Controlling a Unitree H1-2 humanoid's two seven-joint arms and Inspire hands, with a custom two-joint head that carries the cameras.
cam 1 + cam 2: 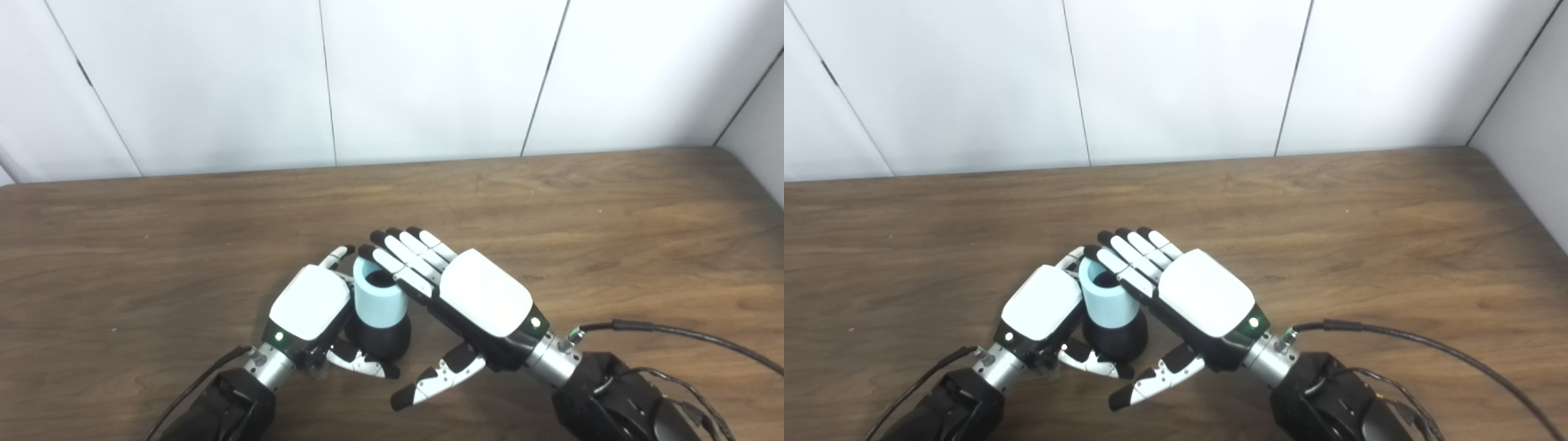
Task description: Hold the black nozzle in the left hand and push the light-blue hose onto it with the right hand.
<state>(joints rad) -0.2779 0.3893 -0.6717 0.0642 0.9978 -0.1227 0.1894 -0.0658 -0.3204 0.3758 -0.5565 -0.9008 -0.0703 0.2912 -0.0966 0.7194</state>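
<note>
Light-blue hose stands upright, seated on the black nozzle, on the wooden tabletop. The left robot hand is clamped around the nozzle. The right robot hand is spread, holding nothing, fingers lying flat across the hose's top rim.

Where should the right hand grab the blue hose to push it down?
Probably the hose's upper wall, coming from the right: it stands upright on the black nozzle, the left hand covers its left side, and the right hand sits beside it with fingers flat over the rim, not wrapped around.
</note>
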